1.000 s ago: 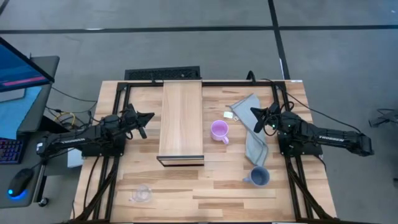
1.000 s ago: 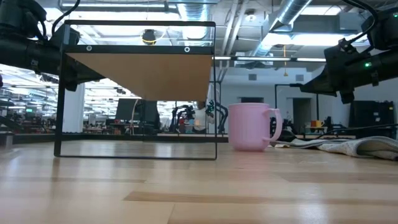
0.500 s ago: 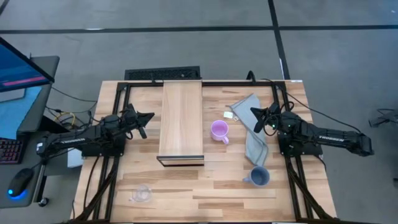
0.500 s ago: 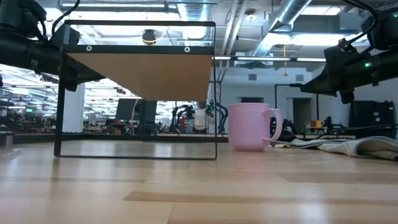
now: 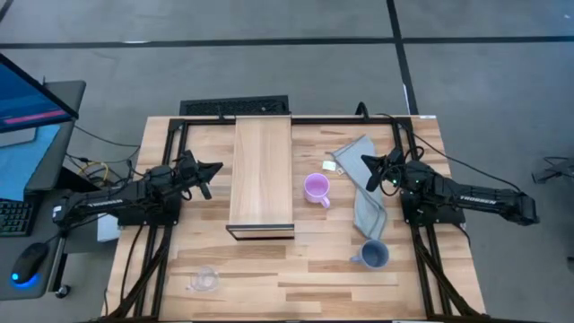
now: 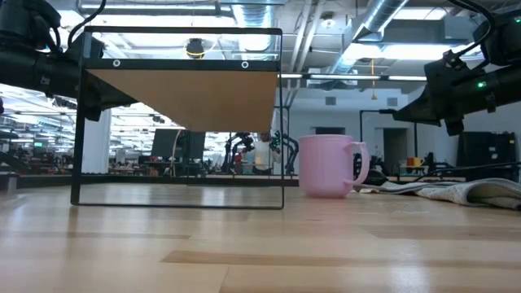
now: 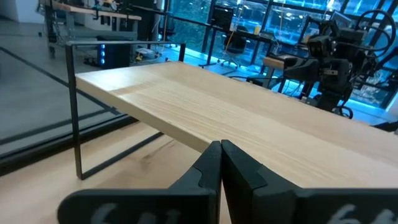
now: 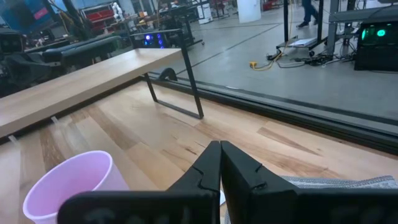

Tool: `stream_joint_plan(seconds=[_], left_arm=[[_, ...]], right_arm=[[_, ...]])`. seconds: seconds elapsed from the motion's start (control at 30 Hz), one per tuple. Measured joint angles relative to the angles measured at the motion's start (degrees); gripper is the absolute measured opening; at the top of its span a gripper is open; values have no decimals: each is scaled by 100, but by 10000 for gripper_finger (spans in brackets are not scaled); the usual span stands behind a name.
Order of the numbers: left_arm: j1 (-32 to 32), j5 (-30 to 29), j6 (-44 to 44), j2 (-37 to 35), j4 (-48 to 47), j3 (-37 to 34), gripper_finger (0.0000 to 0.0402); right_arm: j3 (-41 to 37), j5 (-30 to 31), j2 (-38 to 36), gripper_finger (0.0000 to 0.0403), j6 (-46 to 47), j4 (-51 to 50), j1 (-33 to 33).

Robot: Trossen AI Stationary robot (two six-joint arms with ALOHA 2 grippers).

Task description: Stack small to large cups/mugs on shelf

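- Showing no change since earlier: both arms wait.
- Left gripper (image 5: pixel 208 177) clenched, beside wooden shelf (image 5: pixel 261 170).
- Right gripper (image 5: pixel 369 170) clenched, lilac mug (image 5: pixel 316 187) just ahead.

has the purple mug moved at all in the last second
No. The lilac-purple mug sits in the same spot on the table, right of the shelf, as in the earlier high views.
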Motion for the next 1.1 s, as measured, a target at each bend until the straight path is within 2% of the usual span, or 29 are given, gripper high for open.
stream_joint_plan(seconds=[0.33, 0.43, 0.57, 0.77, 1.0, 1.1], left_arm=[[-2, 115, 347, 1, -7, -1, 4], [0, 126, 658, 0, -9, -1, 21], [0, 61, 782, 0, -5, -2, 64], [0, -35, 454, 0, 58, 0, 110], [-1, -13, -287, 0, 112, 0, 116], [0, -13, -258, 0, 110, -2, 116]], right_arm=[[1, 0, 0, 33, 0, -1, 2], [0, 1, 0, 33, 0, -1, 0], [1, 2, -1, 33, 0, -1, 2], [-1, 1, 0, 33, 0, -1, 0], [-1, 0, -2, 33, 0, -2, 2], [-1, 2, 0, 33, 0, 0, 1]])
